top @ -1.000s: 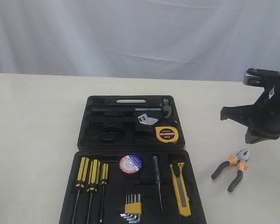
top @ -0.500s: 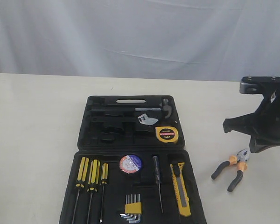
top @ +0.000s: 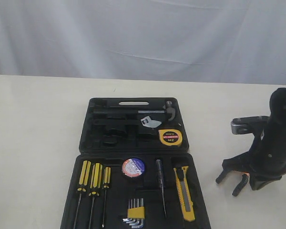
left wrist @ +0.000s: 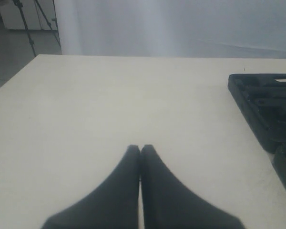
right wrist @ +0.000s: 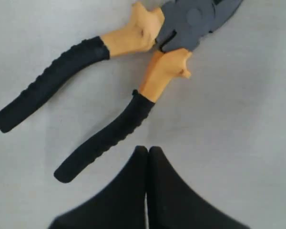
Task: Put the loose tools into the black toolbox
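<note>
**Operator:** Status of the right gripper (right wrist: 147,150)?

**Technician:** Jaws fully closed. The two black fingers (right wrist: 117,193) meet along their inner edges, with the tips level and touching.

**Operator:** Pose of the right arm (top: 276,131)?

**Technician:** The black forearm rises steeply above the gripper, and the wrist is bent so the gripper points downward. A grey joint cap (top: 240,125) projects sideways above it.

**Operator:** Status of the left gripper (left wrist: 140,149)?

**Technician:** Jaws closed, tips touching, aimed forward and slightly downward.

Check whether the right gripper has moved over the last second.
Yes. The right gripper has come down, shut, to sit low over the pliers, which lie unmoved beside the black toolbox.
</note>
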Controlling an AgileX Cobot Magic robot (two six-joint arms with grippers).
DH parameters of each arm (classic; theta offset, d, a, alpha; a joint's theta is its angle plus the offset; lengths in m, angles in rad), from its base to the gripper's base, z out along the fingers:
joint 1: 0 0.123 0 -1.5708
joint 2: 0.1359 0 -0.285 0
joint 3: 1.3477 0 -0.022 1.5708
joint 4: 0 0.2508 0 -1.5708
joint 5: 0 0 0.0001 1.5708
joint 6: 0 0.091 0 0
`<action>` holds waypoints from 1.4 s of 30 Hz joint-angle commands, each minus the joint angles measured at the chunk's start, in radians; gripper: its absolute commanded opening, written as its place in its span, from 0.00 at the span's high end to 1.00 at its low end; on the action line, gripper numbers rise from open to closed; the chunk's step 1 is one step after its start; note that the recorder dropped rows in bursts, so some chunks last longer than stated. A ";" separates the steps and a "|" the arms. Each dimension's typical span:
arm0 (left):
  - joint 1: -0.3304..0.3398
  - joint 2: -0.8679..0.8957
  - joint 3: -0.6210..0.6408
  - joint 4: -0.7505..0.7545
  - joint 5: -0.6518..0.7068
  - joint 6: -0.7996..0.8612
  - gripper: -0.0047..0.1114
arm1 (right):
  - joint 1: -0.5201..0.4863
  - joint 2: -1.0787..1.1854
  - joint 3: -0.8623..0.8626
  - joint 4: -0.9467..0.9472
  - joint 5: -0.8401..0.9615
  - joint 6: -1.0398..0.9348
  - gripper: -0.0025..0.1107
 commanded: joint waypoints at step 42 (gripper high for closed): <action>-0.005 -0.001 0.003 0.000 -0.005 -0.006 0.96 | -0.003 -0.317 -0.111 0.110 0.234 0.126 0.98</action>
